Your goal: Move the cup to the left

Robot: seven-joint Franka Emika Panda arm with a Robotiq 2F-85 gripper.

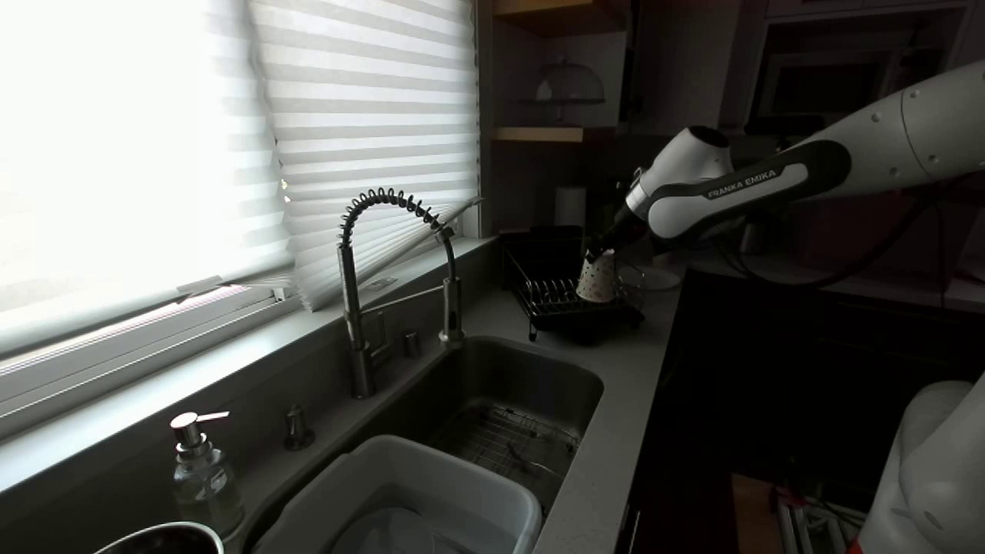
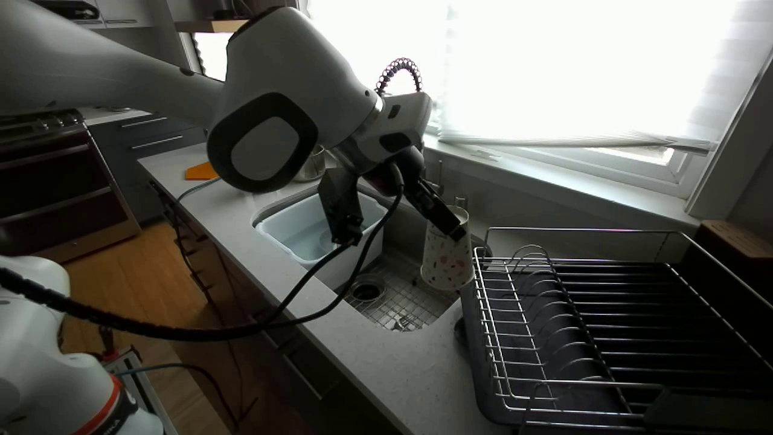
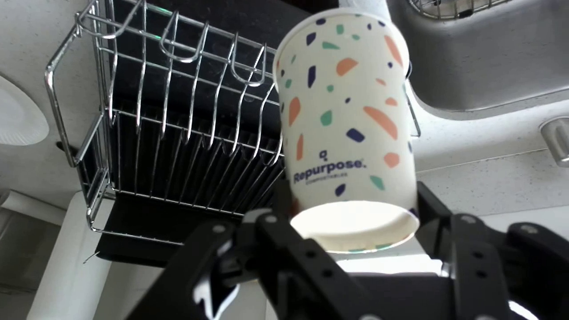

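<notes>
The cup (image 3: 346, 129) is a whitish paper cup with orange, green and dark blue flecks and the word "Repurpose". It shows in both exterior views (image 1: 597, 282) (image 2: 447, 260), wide rim down and narrow end up. My gripper (image 3: 355, 198) is shut on the cup near its narrow end, one finger on each side. The gripper also shows in both exterior views (image 1: 592, 254) (image 2: 454, 228), reaching down to the cup. The cup is at the sink-side end of the dish rack. Whether it touches the rack cannot be told.
The wire dish rack (image 2: 604, 382) stands on the counter (image 2: 416, 374) by the sink (image 1: 531, 369). A white tub (image 1: 462, 469) sits in the sink. A coiled faucet (image 1: 350, 300) and clear soap bottle (image 1: 206, 485) are along the window side. A white plate (image 3: 20, 115) lies past the rack.
</notes>
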